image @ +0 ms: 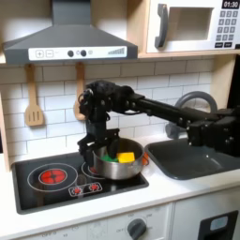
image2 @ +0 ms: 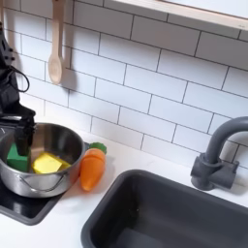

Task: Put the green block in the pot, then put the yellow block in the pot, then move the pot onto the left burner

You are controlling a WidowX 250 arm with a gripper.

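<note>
Toy kitchen: white tile wall, black stove (image: 56, 192) set in a white counter, dark sink (image2: 165, 208) on the second exterior view's right. Pot (image2: 39, 172) sits on the burner nearer the sink. Inside it, green block (image2: 16, 155) and yellow block (image2: 46, 164) lie side by side, not quite touching. Gripper (image2: 17, 131) hangs at the pot's rim over the green block; its fingers are spread. Carrot (image2: 91, 167) lies just beside the pot.

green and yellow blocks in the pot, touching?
Not quite touching: in the second exterior view the green block sits just short of the yellow block inside the pot.
</note>
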